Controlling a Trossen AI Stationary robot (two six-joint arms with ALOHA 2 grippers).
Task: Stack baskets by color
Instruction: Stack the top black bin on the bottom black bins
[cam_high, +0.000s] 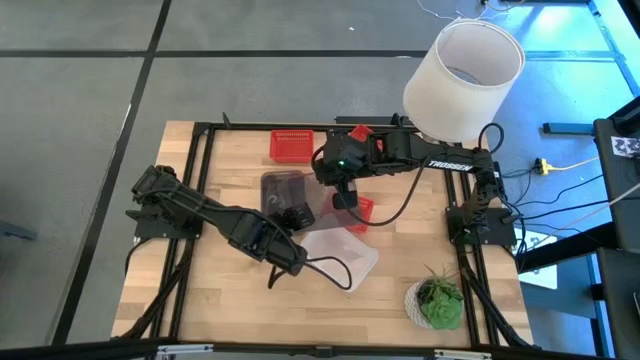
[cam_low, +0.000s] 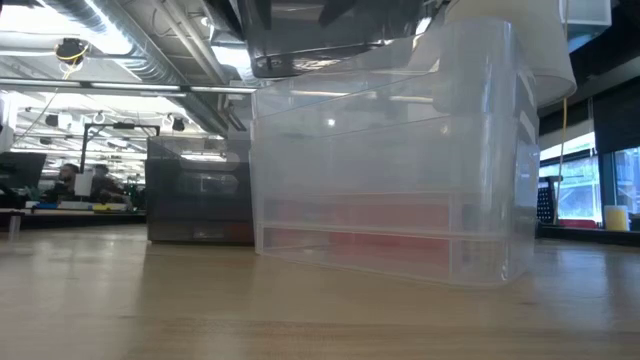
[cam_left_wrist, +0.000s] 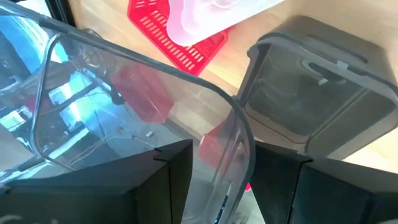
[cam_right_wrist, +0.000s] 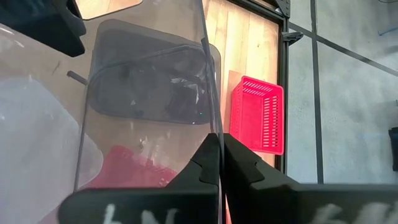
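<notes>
A clear basket (cam_high: 338, 250) hangs above mid-table, its base off the wood (cam_low: 390, 265). My right gripper (cam_right_wrist: 221, 155) is shut on its wall. My left gripper (cam_left_wrist: 239, 186) is open at the basket's near side. The basket's rounded corner wall (cam_left_wrist: 235, 155) stands between its fingers, and I cannot tell whether they touch it. A smoky dark grey basket (cam_high: 285, 195) stands just beyond on the table. One red mesh basket (cam_high: 291, 145) sits at the far edge. Another red basket (cam_high: 364, 210) lies partly under my right gripper. My right gripper pinches the clear basket's thin side wall (cam_right_wrist: 210, 118) at its upper rim, one finger inside the basket and one outside. The fingers slant down from the table's far side. The basket's bottom hangs above the table.
A large white lampshade (cam_high: 463, 75) stands past the far right corner. A small green plant (cam_high: 438, 300) sits at the near right corner. A black frame (cam_high: 200, 190) borders the table, and a dark cable (cam_high: 335, 272) loops beside my left gripper. People sit at desks in the room behind (cam_low: 70, 185).
</notes>
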